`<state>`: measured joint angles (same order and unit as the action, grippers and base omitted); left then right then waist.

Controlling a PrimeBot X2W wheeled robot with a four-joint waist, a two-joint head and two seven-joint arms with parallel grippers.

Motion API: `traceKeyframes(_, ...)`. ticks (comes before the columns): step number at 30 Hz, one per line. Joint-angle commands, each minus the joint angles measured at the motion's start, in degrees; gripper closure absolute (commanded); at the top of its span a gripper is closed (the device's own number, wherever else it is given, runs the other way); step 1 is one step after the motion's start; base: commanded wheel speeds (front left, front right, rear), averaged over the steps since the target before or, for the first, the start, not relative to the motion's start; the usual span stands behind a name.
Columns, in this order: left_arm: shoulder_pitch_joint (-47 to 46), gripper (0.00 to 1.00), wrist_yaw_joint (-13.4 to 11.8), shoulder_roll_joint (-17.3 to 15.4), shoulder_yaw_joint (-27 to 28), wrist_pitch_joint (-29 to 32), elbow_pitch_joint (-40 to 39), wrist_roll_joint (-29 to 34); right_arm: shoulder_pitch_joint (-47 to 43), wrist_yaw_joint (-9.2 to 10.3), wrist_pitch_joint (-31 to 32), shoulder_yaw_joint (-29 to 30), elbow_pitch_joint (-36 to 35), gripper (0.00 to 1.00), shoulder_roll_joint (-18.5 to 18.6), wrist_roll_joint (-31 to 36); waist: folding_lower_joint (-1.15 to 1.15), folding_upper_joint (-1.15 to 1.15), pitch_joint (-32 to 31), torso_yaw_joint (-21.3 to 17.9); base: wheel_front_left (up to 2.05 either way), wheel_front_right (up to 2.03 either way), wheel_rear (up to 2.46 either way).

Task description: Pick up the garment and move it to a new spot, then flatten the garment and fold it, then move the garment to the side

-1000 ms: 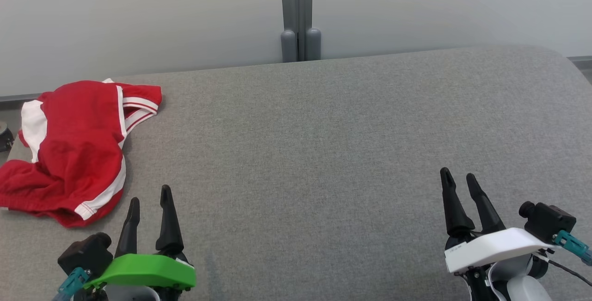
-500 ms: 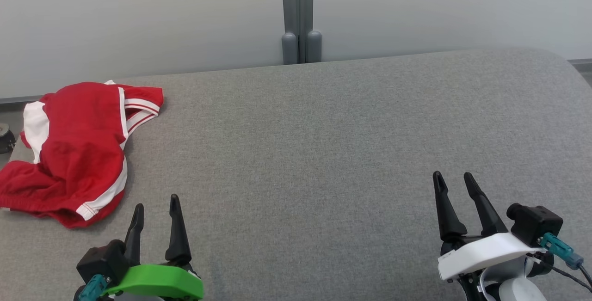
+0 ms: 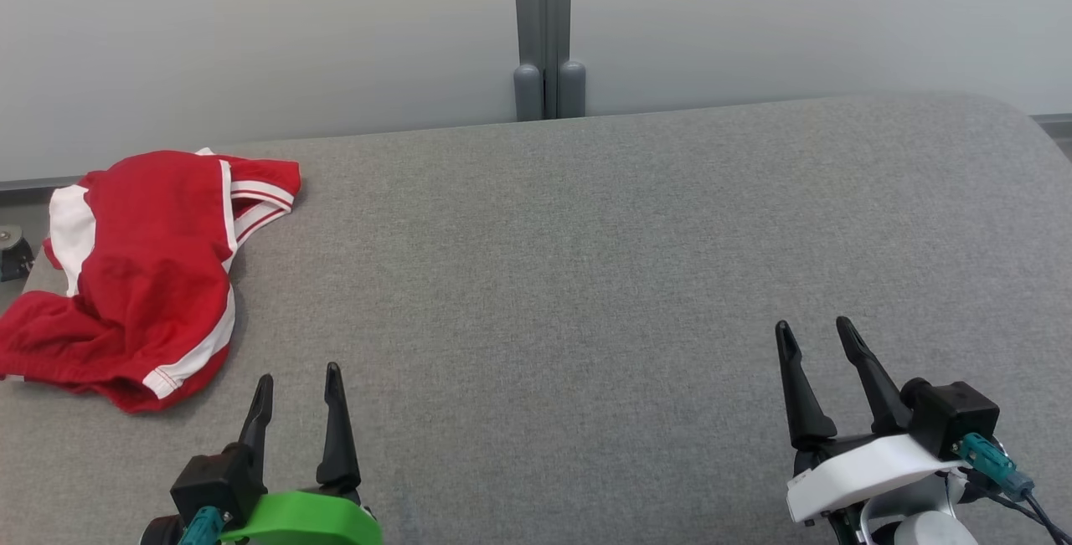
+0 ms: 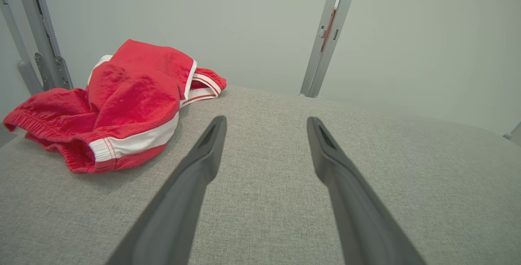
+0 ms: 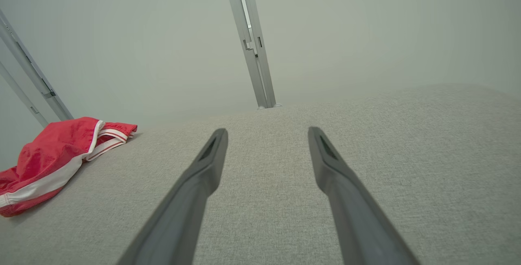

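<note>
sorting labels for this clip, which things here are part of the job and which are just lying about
Job: red garment, left hand, right hand, grey padded surface.
Lying about: grey post, pale wall, small dark fitting at left edge.

Off to my left I see the garment [image 3: 142, 277], red shorts with white side stripes and an elastic waistband, lying crumpled in a loose, unfolded heap at the left end of the grey cushion [image 3: 586, 277], reaching its left edge.
</note>
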<state>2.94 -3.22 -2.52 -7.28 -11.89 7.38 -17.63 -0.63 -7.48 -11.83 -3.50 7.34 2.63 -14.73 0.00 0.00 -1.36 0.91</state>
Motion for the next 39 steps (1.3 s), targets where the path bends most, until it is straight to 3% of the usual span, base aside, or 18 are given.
traceKeyframes(1, 0.6, 0.0, -0.34, -0.48, -0.11, -0.56, -0.14, 1.02, -0.37, -0.02, -0.6, -0.2, -0.19, 0.0, 0.3, 1.38, 0.0, 0.0, -0.08, 0.03, 0.0, 0.0, 0.0)
traceKeyframes(28, 2.04, 0.0, -1.54, -0.53, -1.42, -3.47, 2.97, 7.59, -1.59, -0.01, -3.53, -1.5, -1.08, 0.0, 0.36, 12.59, 0.0, 0.0, -0.61, 0.22, 0.0, 0.0, 0.0)
traceKeyframes(39, 1.52, 0.0, -1.47, -0.53, -1.09, -3.28, 4.32, 6.2, -1.38, -0.01, -3.42, -1.14, -0.81, 0.0, 0.35, 11.9, 0.0, 0.0, -0.41, 0.27, 0.0, 0.0, 0.0)
